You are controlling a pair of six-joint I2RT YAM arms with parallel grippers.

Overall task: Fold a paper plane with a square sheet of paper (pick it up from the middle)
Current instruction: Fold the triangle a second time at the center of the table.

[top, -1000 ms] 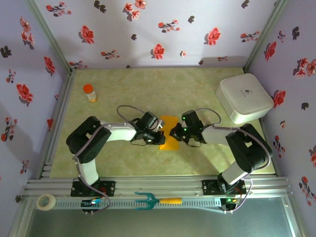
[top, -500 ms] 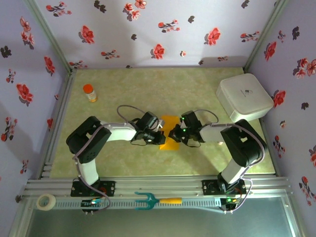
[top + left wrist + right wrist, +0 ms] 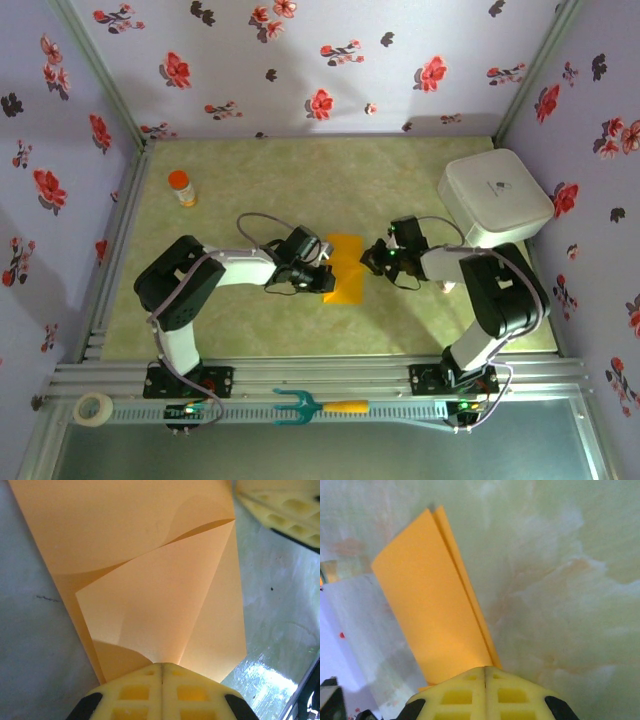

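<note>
The square sheet of paper [image 3: 346,268] lies folded on the green table, mid-centre. In the left wrist view the orange paper [image 3: 150,580] has a triangular creased flap whose point meets my fingertips. My left gripper [image 3: 324,277] is shut, with its tips resting on the sheet's left edge. Whether it pinches a layer is unclear. My right gripper [image 3: 371,257] is shut at the sheet's right edge. The right wrist view shows the paper [image 3: 435,610] as a narrow doubled strip running out from under its yellow fingertips [image 3: 470,680].
A white box [image 3: 494,199] stands at the back right, close to the right arm. A small orange-capped bottle [image 3: 181,187] is at the back left. A teal fork [image 3: 310,406] and a tape roll [image 3: 94,408] lie on the front rail.
My right gripper has slid right and slightly back, from over the paper to its right edge. The left gripper and the paper have stayed put.
</note>
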